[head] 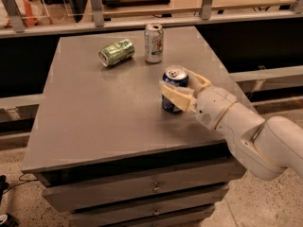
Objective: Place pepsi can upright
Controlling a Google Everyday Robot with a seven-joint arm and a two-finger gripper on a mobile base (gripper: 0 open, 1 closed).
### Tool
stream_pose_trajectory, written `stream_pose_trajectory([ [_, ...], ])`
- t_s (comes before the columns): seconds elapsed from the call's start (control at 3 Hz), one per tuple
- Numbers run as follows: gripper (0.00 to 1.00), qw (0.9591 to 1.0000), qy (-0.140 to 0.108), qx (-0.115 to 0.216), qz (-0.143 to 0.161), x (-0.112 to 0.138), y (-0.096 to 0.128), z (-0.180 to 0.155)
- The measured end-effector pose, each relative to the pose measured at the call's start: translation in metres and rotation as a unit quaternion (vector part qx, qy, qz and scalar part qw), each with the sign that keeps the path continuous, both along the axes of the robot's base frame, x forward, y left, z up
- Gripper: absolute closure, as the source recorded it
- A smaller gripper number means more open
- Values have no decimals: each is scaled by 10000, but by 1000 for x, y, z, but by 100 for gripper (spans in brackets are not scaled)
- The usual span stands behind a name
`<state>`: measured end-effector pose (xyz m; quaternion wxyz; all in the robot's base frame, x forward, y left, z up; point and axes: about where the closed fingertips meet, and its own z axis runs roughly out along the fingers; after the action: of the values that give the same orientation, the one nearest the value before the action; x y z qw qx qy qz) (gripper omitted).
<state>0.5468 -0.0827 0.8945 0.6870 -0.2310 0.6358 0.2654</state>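
Releasing upright pepsi can (pixel 169 105), hand (pixel 176 81) near table (pixel 94 122) edge

A laboratory-like test area is indicated by a grey drawer cabinet (pixel 142 189), glass barrier panels (pixel 52 4), a speckled floor (pixel 16 167) and the gripper (pixel 176 85) opening round the pepsi can (pixel 169 104) on the cabinet top.

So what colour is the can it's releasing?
The pepsi can is dark blue, silver top, camera view; gripper releases it on the table.
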Motion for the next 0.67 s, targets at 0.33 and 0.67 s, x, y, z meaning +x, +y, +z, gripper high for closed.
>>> stream_pose_trajectory([
  [0.33,35,10000,-15,0,-3,1,1,0],
  [0.67,12,10000,-30,-17,18,2,1,0],
])
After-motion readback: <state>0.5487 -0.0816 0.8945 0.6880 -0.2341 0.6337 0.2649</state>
